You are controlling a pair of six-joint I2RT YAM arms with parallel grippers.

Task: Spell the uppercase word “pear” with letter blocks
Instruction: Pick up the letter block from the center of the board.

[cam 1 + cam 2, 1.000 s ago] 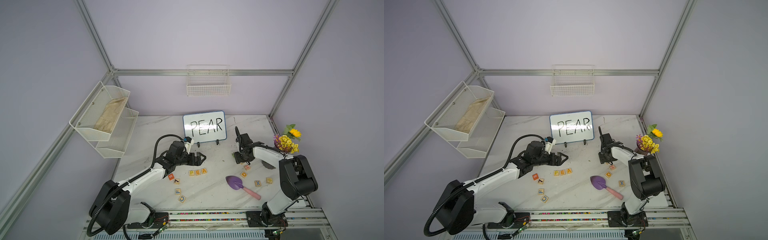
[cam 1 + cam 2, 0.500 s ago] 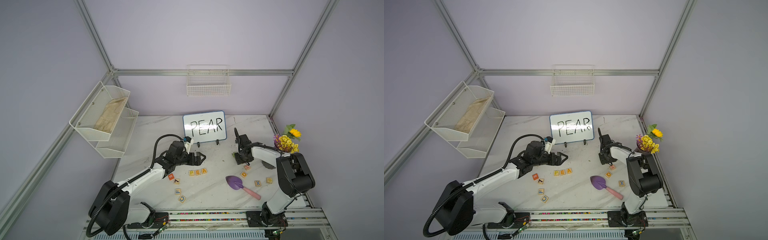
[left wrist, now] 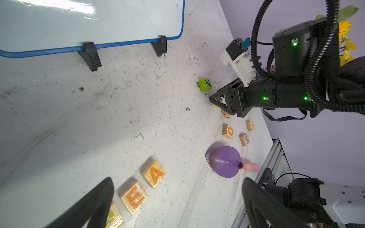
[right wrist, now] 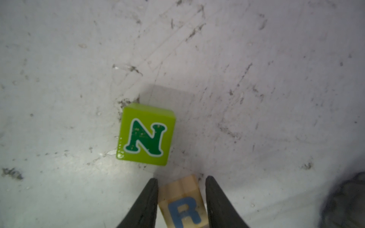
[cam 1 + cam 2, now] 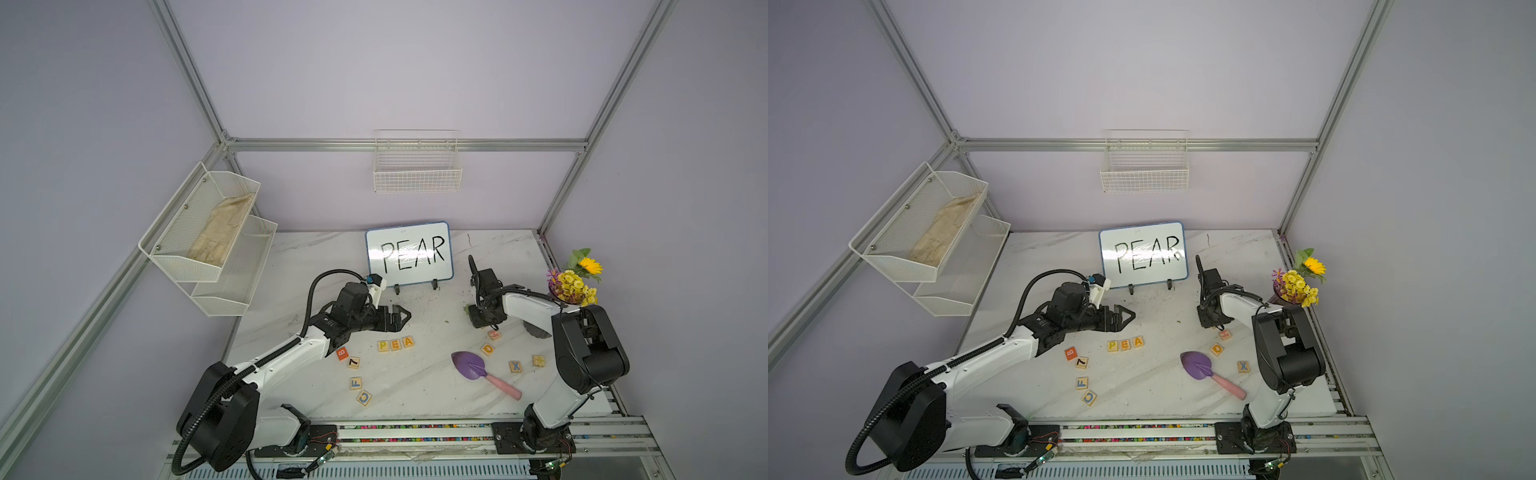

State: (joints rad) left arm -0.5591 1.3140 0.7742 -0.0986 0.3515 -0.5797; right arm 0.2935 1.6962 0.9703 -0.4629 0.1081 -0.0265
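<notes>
Three blocks, P block (image 5: 382,345), E block (image 5: 395,344), A block (image 5: 408,341), close in a row L to R, mid-table (image 5: 415,390) toward front. Left gripper (image 5: 403,318) hangs just behind row, jaws spread wide, empty. One R block (image 4: 183,203), blue letter, well apart to the right, just beside green N cube (image 4: 147,136), w/ right gripper (image 4: 181,177) jaws closing on its two sides.

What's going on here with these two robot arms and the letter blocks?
The robot is spelling PEAR, as written on the whiteboard. The P block, E block and A block already sit in a row. The right gripper straddles the R block, beside the green N block; whether it grips yet is unclear. The left gripper hovers open near the row, holding nothing.
</notes>
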